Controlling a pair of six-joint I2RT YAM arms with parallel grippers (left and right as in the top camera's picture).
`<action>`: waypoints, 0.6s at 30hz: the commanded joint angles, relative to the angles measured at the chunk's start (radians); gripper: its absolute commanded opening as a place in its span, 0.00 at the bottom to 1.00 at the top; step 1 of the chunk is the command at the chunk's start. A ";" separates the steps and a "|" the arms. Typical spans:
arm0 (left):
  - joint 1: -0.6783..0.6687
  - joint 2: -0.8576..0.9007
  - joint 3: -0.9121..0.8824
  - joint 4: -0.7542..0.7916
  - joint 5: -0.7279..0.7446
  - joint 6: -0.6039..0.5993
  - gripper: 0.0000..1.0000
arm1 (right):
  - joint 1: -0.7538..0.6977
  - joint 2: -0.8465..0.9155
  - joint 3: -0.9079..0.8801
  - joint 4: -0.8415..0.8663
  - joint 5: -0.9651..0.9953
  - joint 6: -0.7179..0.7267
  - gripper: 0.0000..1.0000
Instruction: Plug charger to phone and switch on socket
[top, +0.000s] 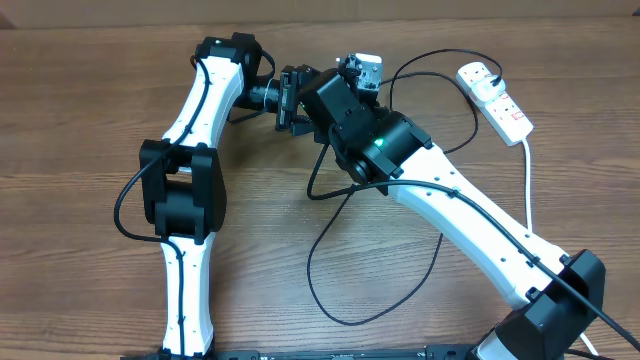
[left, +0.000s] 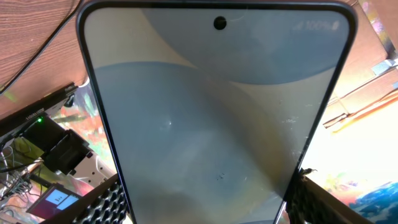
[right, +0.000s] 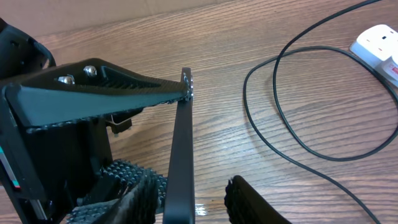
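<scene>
The left pincer (left: 211, 208) clamps the phone (left: 217, 124) across its width, raised well apart from the socket (top: 497, 98), while the right pincer (right: 186, 199) stands part open astride its edge; best it take the charger (right: 273, 118), looped nearer the socket, just behind the tip.

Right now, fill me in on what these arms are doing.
The left gripper holds the phone up on edge. The right gripper has its jaws either side of the phone's thin edge, a gap showing on one side. The charger lies looped on the table, in neither gripper. The socket sits off to the right.
</scene>
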 joint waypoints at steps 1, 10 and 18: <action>-0.013 -0.006 0.027 0.001 0.060 -0.007 0.68 | 0.005 -0.008 0.022 0.004 -0.003 0.004 0.31; -0.013 -0.006 0.027 0.002 0.060 -0.003 0.68 | 0.005 -0.006 0.022 0.003 -0.006 0.004 0.24; -0.013 -0.006 0.027 0.013 0.060 -0.003 0.68 | 0.005 -0.006 0.022 0.000 -0.022 0.004 0.16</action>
